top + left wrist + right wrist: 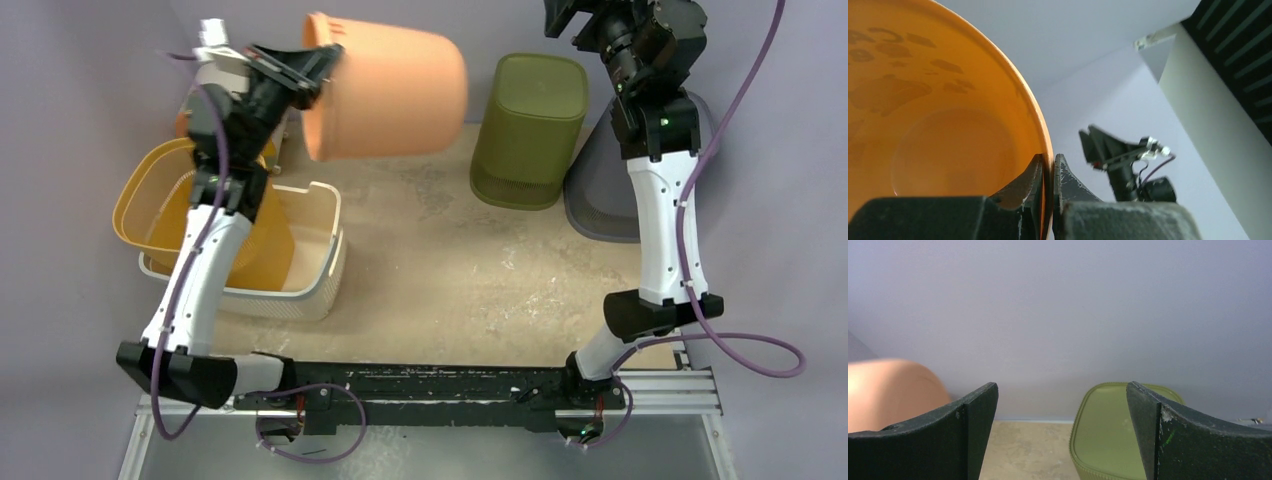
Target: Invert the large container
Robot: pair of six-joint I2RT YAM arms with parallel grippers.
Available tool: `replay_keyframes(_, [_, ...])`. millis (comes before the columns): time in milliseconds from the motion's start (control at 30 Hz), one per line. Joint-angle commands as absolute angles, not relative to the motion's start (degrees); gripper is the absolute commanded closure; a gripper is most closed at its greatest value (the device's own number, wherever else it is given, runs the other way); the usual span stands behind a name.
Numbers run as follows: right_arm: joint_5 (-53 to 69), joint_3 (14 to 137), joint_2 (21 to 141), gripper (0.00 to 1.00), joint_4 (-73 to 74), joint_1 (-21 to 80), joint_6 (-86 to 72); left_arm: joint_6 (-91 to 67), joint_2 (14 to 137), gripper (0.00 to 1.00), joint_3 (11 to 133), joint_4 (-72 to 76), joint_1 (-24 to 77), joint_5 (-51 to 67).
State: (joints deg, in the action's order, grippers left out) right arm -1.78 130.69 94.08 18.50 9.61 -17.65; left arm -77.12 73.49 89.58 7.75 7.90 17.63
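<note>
Orange bucket (pixel 395 95) sideways in left gripper (pixel 320 66), yellow basket (pixel 137 195) in bin (pixel 322 262)

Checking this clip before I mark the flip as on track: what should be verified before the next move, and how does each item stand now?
1. Left gripper shut on the orange container at its rim: ok.
2. Orange container raised off the table: ok.
3. Container fully upside down: not ok, it lies about sideways.
4. Right gripper open, holding nothing: ok.
5. Bare table between white basket and green container for setting down: ok.
6. Grip firm enough to finish the turn: cannot tell.
</note>
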Motion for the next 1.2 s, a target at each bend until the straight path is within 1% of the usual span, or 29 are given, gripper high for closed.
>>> replay_keyframes(0, [0.63, 133.69, 94.36, 0.0, 17.07, 9.02, -17.71, -72.91, 75.3, 1.0, 87.56, 15.24, 20.63, 14.94])
replay_keyframes(100, [1.42, 133.09, 93.99, 0.0, 17.08, 8.72, -17.18, -71.07, 77.83, 1.0, 84.89, 16.23, 25.53, 13.71])
replay_keyframes(200, [1.84, 131.4, 93.17, 0.0, 16.55, 8.38, -16.6, -73.38, 79.41, 1.0, 78.54, 22.97, 28.34, 13.29])
replay_keyframes(367, [2.64, 129.5, 92.7, 0.0, 16.31, 7.21, -16.03, -76.36, 80.94, 1.0, 71.32, 30.54, 32.42, 12.45])
replay_keyframes(500, [4.51, 129.21, 93.31, 0.0, 16.0, 5.57, -16.81, -85.31, 83.66, 1.0, 62.72, 49.19, 35.68, 10.07])
replay_keyframes(567, [5.49, 129.04, 93.66, 0.0, 15.68, 5.01, -17.42, -90.1, 86.73, 1.0, 60.32, 59.8, 37.23, 8.57])
replay_keyframes(700, [5.97, 129.03, 94.1, 0.0, 15.09, 4.45, -17.35, -99.44, 95.41, 1.0, 59.69, 77.51, 40.46, 5.33])
replay_keyframes(767, [5.89, 129.4, 94.31, 0.0, 15.19, 4.04, -17.07, -104.85, 100.56, 1.0, 59.81, 88.29, 42.64, 1.81])
replay_keyframes(833, [5.89, 129.43, 94.33, 0.0, 15.12, 3.77, -16.92, -110.18, 105.78, 1.0, 60.34, 95.47, 44.56, -1.3])
replay_keyframes(900, [5.97, 129.09, 94.27, 0.0, 14.91, 3.54, -16.85, -113.3, 109.94, 1.0, 60.4, 98.51, 46.35, -3.43])
replay_keyframes(1167, [5.69, 126.71, 93.53, 0.0, 14.1, 2.32, -16.24, -119.48, 118.51, 1.0, 61.31, 98.85, 51.09, -5.45])
